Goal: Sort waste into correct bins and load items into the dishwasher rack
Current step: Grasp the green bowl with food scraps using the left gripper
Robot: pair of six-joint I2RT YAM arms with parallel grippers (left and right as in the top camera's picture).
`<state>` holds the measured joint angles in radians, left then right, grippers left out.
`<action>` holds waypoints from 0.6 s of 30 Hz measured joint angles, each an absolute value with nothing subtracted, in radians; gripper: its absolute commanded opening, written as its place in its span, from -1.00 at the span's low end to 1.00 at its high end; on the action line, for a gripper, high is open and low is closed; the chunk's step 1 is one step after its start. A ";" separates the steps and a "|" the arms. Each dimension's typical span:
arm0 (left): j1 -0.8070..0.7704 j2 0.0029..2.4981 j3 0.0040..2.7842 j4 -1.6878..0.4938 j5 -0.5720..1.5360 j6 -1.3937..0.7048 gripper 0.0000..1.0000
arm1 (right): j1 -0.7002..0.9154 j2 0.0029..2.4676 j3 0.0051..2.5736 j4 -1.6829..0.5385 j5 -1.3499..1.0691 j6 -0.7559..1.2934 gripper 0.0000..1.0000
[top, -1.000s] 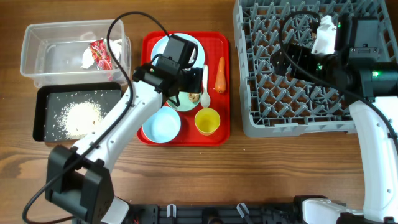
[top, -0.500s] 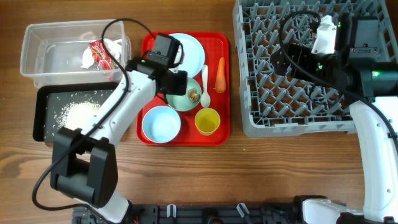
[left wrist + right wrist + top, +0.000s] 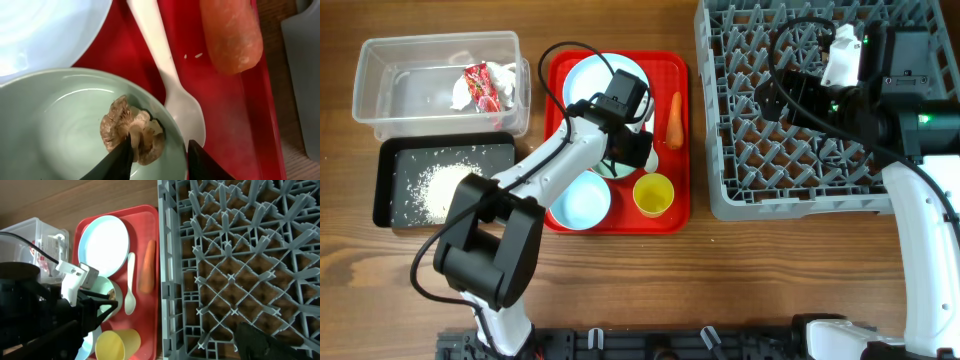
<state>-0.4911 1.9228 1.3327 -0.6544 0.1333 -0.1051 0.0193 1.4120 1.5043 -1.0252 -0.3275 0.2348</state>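
Swung left gripper back right over mint-green bowl; part-open, empty, straddling rim, inner finger touching brown food scrap in bowl. Risk of pinching rim and tipping bowl if closed.

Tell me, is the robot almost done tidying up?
Not yet. Done: the wrapper and tissue lie in the clear tub, rice in the black tub. In hand: the left gripper, open, is at the brown scrap in the mint-green bowl. Left: the carrot, and every dish still on the red tray; the rack holds none.
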 measured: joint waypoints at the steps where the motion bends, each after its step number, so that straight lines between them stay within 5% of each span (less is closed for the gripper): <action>1: -0.491 1.923 1.333 -0.653 0.133 -0.105 -0.28 | 0.019 1.412 1.504 -1.025 -0.327 0.235 0.99; 18: -0.538 1.992 1.333 -0.609 0.131 -0.075 -0.42 | 0.019 1.412 1.504 -1.032 -0.327 0.235 1.00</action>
<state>-0.5385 1.9923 1.3331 -0.6090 0.1314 -0.0750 0.0193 1.4120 1.5043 -1.0325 -0.3275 0.2348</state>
